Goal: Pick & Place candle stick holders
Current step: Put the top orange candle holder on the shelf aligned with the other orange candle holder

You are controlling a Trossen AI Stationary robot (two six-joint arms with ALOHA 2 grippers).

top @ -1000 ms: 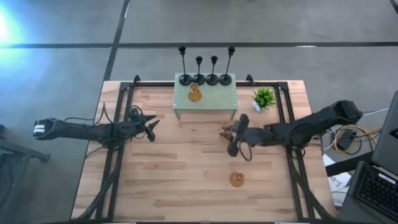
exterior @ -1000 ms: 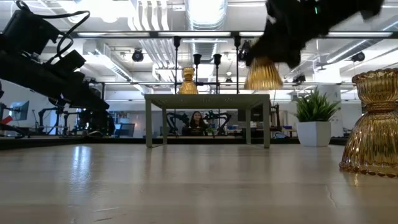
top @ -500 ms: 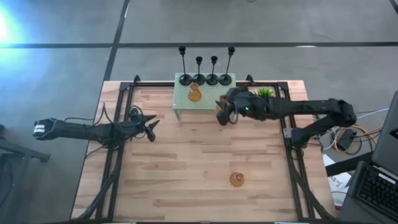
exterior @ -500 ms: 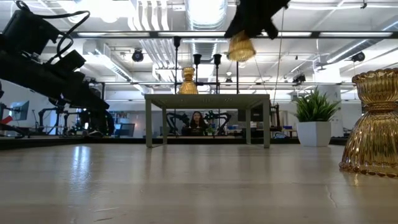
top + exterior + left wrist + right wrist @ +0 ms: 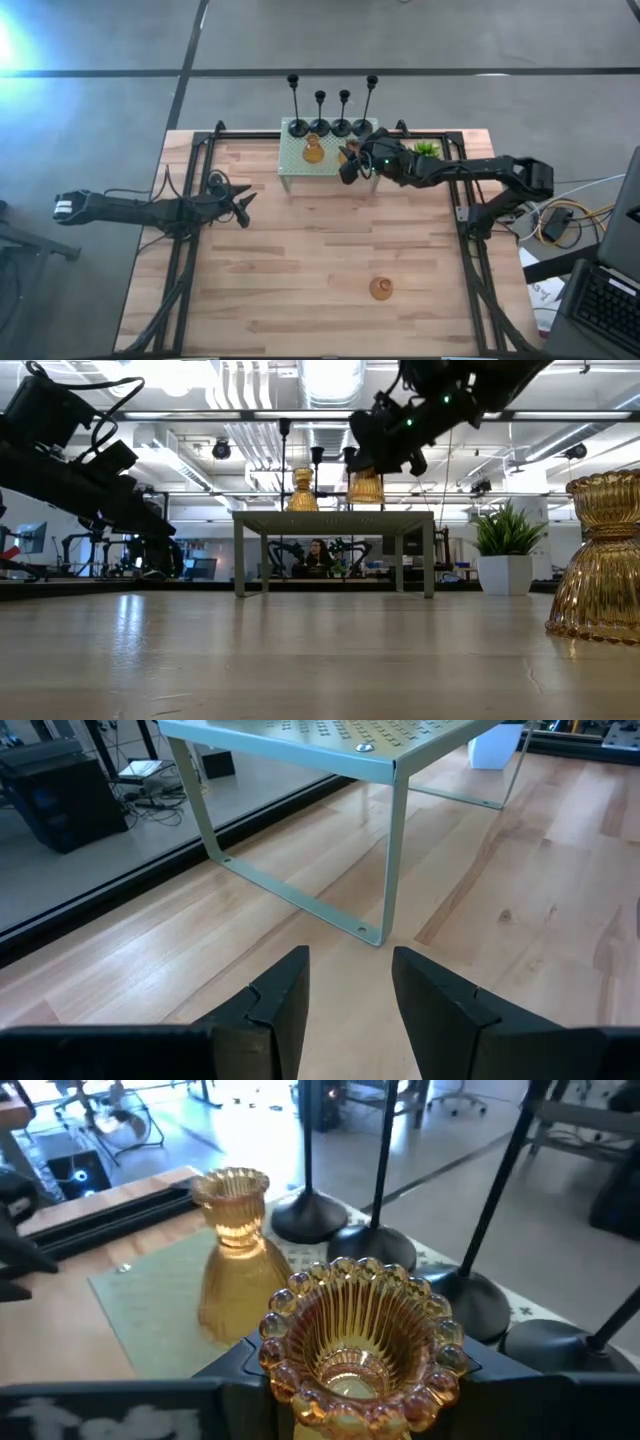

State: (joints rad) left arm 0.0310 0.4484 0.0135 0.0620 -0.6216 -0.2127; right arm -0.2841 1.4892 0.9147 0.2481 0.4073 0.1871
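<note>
A pale butcher-block table point(image 5: 300, 290), its planks running side to side inside a black frame, sits on a grey concrete floor. Nearest the front edge, one squat amber glass holder point(image 5: 380, 289) stands alone; ribbed and flared, it is cut off at the low view's right side point(image 5: 600, 560). Mid-table on the left, the left gripper point(image 5: 243, 207) waits above the wood, its dark fingers point(image 5: 282, 1003) apart around nothing. Farther back stands a low shelf point(image 5: 295, 172) of pale green perforated metal on thin legs. Over the shelf's right part, the right gripper point(image 5: 349, 166) is clamped on a second amber holder point(image 5: 358, 1342), scalloped at the rim; from above, the arm hides most of it. A third amber holder point(image 5: 313, 151) stands on the shelf just beside it. Along the shelf's back edge, four black metal holders point(image 5: 330, 127) line up on domed bases, with thin stems of unequal height. A small green potted plant point(image 5: 507, 552) stands right of the shelf, partly hidden from above by the arm.
</note>
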